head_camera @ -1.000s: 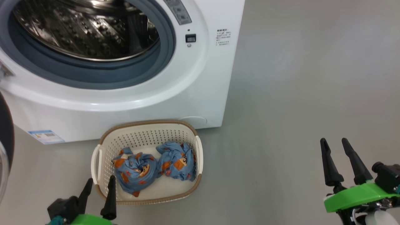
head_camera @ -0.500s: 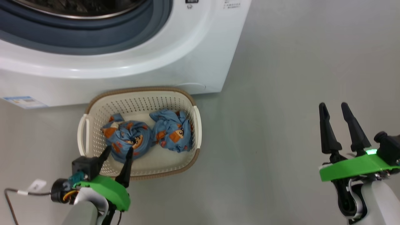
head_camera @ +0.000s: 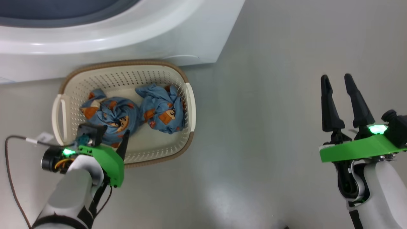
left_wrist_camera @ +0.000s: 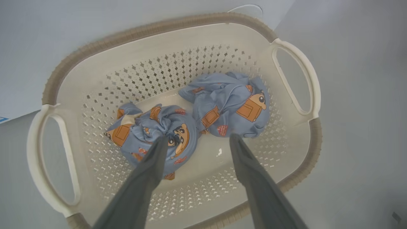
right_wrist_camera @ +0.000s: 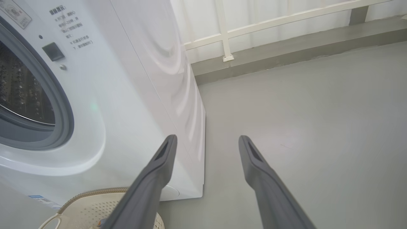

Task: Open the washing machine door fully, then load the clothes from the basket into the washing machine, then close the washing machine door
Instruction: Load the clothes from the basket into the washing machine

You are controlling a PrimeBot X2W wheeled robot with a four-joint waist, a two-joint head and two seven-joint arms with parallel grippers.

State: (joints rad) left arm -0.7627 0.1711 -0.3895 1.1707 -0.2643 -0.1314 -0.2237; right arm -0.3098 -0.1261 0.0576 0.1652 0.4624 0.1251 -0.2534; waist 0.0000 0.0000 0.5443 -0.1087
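Nearest the robot, the left pincer [left_wrist_camera: 198, 137] is hanging over the near-left part of the basket [head_camera: 189, 105]. Its two dark fingers are standing apart and gripping nothing. The clothes [head_camera: 162, 109] are lying just beyond those fingers, inside the basket. They are two blue bundles printed with orange-brown figures, resting side by side and touching at the middle of the basket bottom.

In the left wrist view one fingertip [left_wrist_camera: 162, 140] is crossing the left-hand bundle [left_wrist_camera: 146, 127]. The other is pointing at the bare basket bottom just below the right-hand bundle [left_wrist_camera: 229, 106]. Whether the first tip is touching cloth cannot be told.

Off to the right, the right pincer [head_camera: 336, 79] is hovering over the bare grey floor [head_camera: 270, 95], well apart from the basket. Its fingers are likewise spread and holding nothing.

The basket is sitting on the floor just in front of the washing machine [head_camera: 127, 41], with its brown far rim lying close to the machine's white base. In the right wrist view the machine's front is rising at the left. There its grey gasket [right_wrist_camera: 65, 121] is ringing an uncovered mouth, and the perforated steel drum [right_wrist_camera: 19, 90] is showing inside.

Farthest off, past the machine's side panel, a pale railing [right_wrist_camera: 222, 30] is running along a raised ledge at the edge of the floor.
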